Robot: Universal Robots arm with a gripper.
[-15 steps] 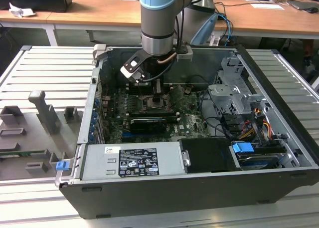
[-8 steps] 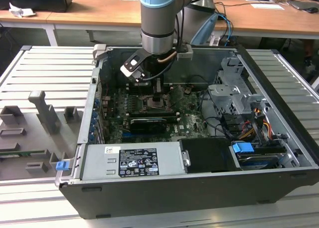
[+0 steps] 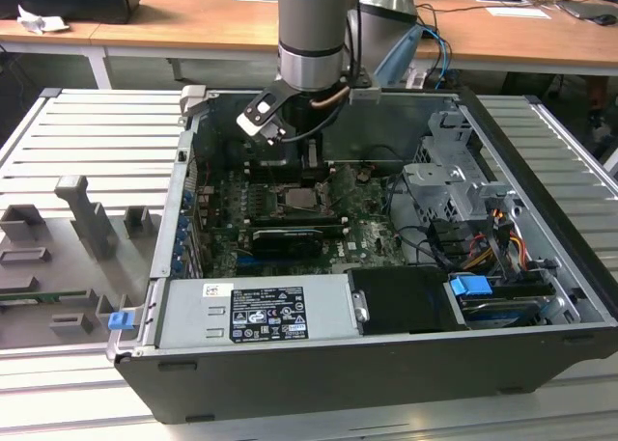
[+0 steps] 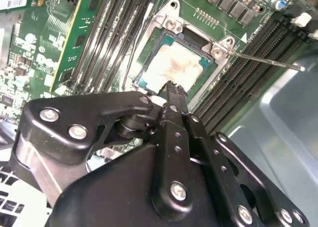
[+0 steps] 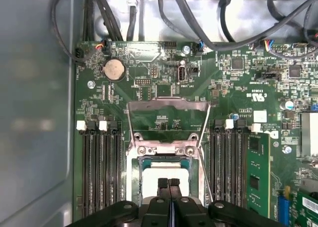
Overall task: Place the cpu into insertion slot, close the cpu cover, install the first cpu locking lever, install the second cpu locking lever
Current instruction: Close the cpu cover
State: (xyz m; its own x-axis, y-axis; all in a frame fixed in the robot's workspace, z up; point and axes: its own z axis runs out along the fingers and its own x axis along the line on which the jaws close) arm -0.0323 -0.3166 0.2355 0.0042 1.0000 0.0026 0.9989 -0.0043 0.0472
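The cpu, a small square chip with a smeared beige top, lies in the socket on the green motherboard; it also shows in the first wrist view. My gripper is shut, its fingertips pressed together with nothing between them, right above the cpu's edge. The first wrist view has the gripper at the same spot. The cpu cover, a silvery open-centred frame, stands swung back on its hinge, away from the chip. A thin locking lever sticks out sideways, unlatched. In the exterior view the gripper hangs inside the open case.
Black memory slots flank the socket on both sides. A long black card lies just in front of the socket. A power supply box, a drive cage and cables crowd the case. A grey fixture tray sits at the exterior view's left.
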